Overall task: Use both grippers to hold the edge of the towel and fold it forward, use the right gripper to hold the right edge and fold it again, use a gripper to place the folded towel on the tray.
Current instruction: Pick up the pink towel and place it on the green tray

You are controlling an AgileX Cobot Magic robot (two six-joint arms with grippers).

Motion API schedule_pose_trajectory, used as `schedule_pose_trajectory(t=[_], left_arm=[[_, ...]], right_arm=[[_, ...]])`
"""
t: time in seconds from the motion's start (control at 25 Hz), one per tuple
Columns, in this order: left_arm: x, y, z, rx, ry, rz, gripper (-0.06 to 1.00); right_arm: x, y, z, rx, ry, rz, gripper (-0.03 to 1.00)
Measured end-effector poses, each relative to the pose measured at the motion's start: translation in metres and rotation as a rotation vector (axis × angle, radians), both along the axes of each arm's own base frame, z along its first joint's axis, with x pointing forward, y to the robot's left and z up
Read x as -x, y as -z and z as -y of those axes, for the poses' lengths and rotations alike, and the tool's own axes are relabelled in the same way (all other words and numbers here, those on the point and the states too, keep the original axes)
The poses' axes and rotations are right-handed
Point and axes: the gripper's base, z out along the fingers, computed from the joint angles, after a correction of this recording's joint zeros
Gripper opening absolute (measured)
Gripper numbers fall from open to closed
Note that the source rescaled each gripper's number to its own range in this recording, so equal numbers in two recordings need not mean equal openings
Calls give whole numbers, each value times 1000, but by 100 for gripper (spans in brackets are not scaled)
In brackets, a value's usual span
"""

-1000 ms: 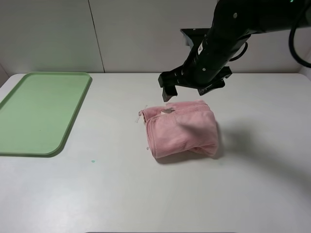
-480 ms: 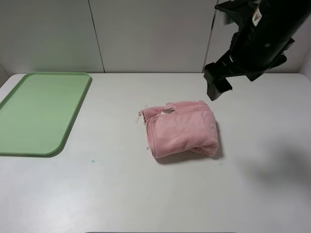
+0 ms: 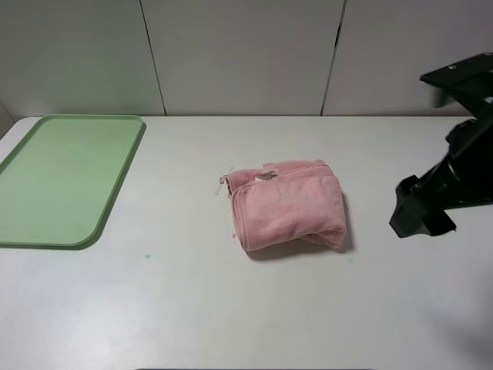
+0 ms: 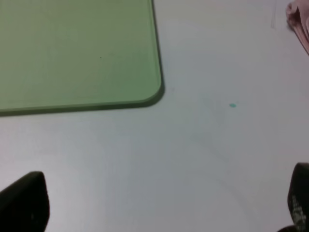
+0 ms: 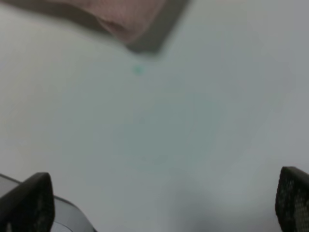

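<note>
Two teal specks (image 3: 147, 255) dot the white surface (image 3: 231, 324) low in the overhead frame, one left of centre and one by the towel's lower right corner. The left tool (image 4: 161, 203), seen from its own wrist camera, has its fingers spread wide with nothing between them. Past the specks, the pink towel (image 3: 286, 204) lies folded into a thick bundle at the centre of the frame, a small tag (image 3: 266, 176) on its far side, touched by neither tool. At the right edge, the right tool (image 3: 422, 210) hangs apart from the towel, its fingers also spread and holding nothing. Farther back on the left, well apart from the towel, lies the green tray (image 3: 62, 177).
</note>
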Motion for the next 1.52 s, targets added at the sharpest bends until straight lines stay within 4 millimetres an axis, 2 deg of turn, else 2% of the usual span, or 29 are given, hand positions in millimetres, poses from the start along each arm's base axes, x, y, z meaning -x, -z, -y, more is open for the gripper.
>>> schedule_pose_trajectory(t=[0.16,0.4,0.68,1.04,1.12,1.52], left_arm=[[0,0,0,0,0,0,100],[0,0,0,0,0,0,100],[0,0,0,0,0,0,99],[0,0,0,0,0,0,99],[0,0,0,0,0,0,99],[0,0,0,0,0,0,99]], right_arm=[[27,5,24,-40,62,45,100],[71,13,41,-137,88,155,100],[109,-7,55,-261,81,412,100],[163,-8,77,-367,68,703,100],[170,-8,80,-377,99,747,100],[171,-8,80,-266,384,801,100]])
